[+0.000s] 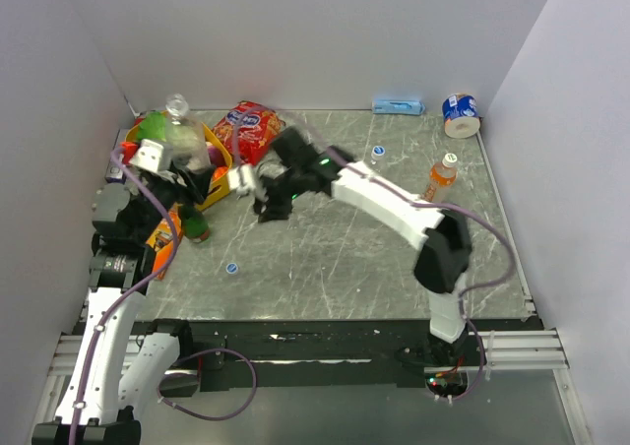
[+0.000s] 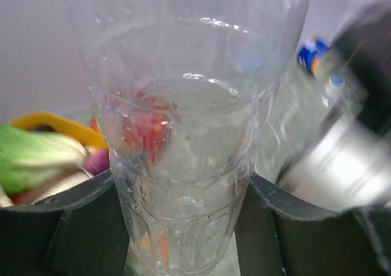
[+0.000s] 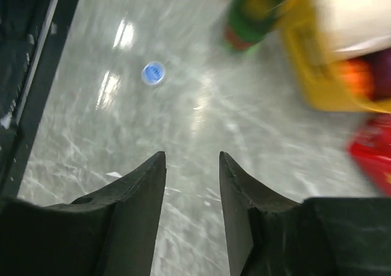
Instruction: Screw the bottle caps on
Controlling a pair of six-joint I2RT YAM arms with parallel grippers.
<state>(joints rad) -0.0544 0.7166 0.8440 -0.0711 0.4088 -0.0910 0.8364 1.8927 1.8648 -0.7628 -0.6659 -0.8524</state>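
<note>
The left tool point(image 1: 192, 174) is clamped on a clear bottle point(image 1: 183, 135) at the upper left of the overhead view, in front of a yellow basket point(image 1: 222, 157). There the bottle's long axis runs almost straight up and down the frame. Its neck end points to the top edge and its lower body sits between the dark fingers. In the left wrist view the same clear bottle point(image 2: 189, 105) fills the middle of the frame, standing upright in the picture. The two fingers point(image 2: 79, 227) press against its ribbed lower part from either side.

The right tool point(image 1: 268, 207) hangs left of centre over the desk point(image 1: 335, 258). In its own wrist view the right tool point(image 3: 192, 157) stands parted with a narrow gap, and only bare desk shows between the fingers point(image 3: 140, 209).

One blue cap point(image 1: 231, 267) lies flat on the desk below the right tool and shows again at the upper left of the right wrist view point(image 3: 153, 73). A second blue cap point(image 1: 378, 151) lies right of centre near the back. The orange bottle point(image 1: 439, 181) stands at the right, leaning up and right in the frame, with a pale cap point(image 1: 450, 158) at its upper end. Whether that cap is screwed down cannot be told.

A dark green bottle point(image 1: 194, 224) lies just below the left tool, and a red bag point(image 1: 251, 130) lies beside the basket.
</note>
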